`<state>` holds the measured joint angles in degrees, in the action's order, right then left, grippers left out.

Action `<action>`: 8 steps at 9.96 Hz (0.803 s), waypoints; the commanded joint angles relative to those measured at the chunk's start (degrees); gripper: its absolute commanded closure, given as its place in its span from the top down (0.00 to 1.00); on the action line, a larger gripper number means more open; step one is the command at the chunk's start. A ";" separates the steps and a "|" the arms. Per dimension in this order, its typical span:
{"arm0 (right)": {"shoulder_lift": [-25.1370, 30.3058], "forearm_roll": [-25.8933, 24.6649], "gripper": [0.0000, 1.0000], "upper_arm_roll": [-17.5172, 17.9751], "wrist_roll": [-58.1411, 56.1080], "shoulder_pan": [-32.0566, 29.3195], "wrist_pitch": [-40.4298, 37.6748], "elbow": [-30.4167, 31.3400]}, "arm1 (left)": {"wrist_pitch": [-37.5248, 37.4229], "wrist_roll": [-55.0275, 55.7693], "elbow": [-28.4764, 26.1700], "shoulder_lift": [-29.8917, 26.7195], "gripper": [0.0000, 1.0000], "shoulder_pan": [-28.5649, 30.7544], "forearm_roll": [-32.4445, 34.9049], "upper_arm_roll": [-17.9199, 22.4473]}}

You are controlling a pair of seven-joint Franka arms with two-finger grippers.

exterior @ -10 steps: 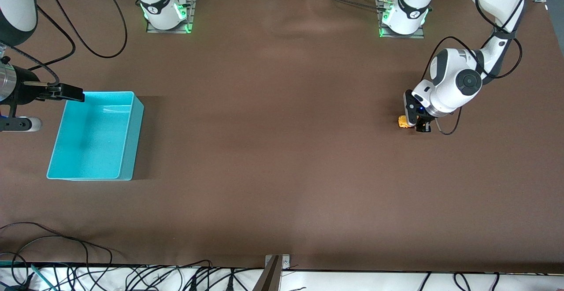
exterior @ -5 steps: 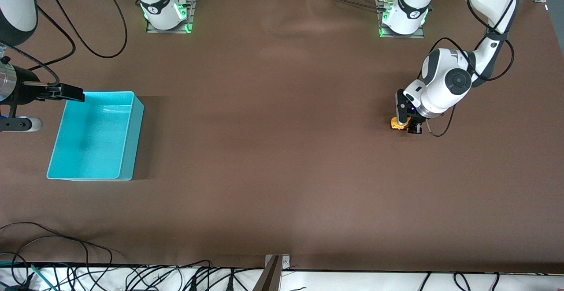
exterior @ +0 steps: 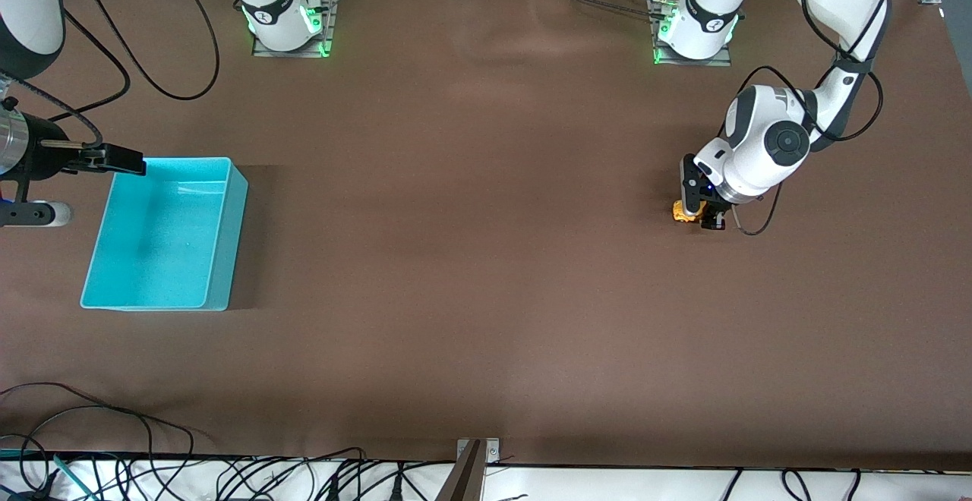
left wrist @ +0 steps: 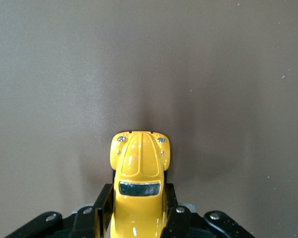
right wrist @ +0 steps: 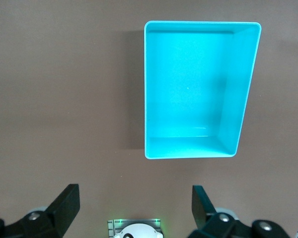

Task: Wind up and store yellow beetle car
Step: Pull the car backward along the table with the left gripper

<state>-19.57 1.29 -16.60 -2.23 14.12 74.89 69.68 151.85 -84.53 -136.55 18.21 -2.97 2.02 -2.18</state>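
Much of the yellow beetle car [exterior: 680, 211] is covered in the front view by the left gripper [exterior: 699, 212], so only a small orange-yellow patch shows at the left arm's end of the table [exterior: 486, 258]. Its left wrist view gives more: the car [left wrist: 139, 183] sits on the brown surface with its rounded hood, two small headlights and dark windshield in sight, while its rear runs out of the picture between the black fingers [left wrist: 103, 206], which press against its two sides. Its wheels cannot be made out in either view. No brand, label or readable writing shows on the car; the small dark marks on the arm bases are too tiny to read. One turquoise bin [exterior: 163, 234] stands well apart from the car, at the right arm's end of the table, with nothing visible inside it. Partly cut off by the picture's edge, the right gripper [exterior: 34, 182] waits in the air over the table just beside the bin's rim, and its fingers [right wrist: 64, 207] stand spread wide in the right wrist view, which looks down on the bin [right wrist: 154, 89]. Cables along the table's near edge are only partly in view.
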 commanded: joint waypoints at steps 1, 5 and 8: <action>1.29 -0.33 1.00 0.07 -0.76 -0.06 0.00 1.25 | 0.99 -4.57 0.50 3.59 0.00 0.51 0.79 2.25; 1.38 -0.33 1.00 0.07 -0.76 -0.06 0.00 1.25 | 0.99 -6.42 0.58 4.82 0.00 1.38 0.88 7.70; 1.38 -0.33 1.00 0.07 -0.76 -0.06 0.00 1.25 | 2.04 -11.43 1.81 7.54 0.00 3.84 0.44 12.19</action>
<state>-19.57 1.29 -16.60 -2.25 14.11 74.89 69.68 152.13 -93.30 -135.63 19.11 -0.86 2.02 8.41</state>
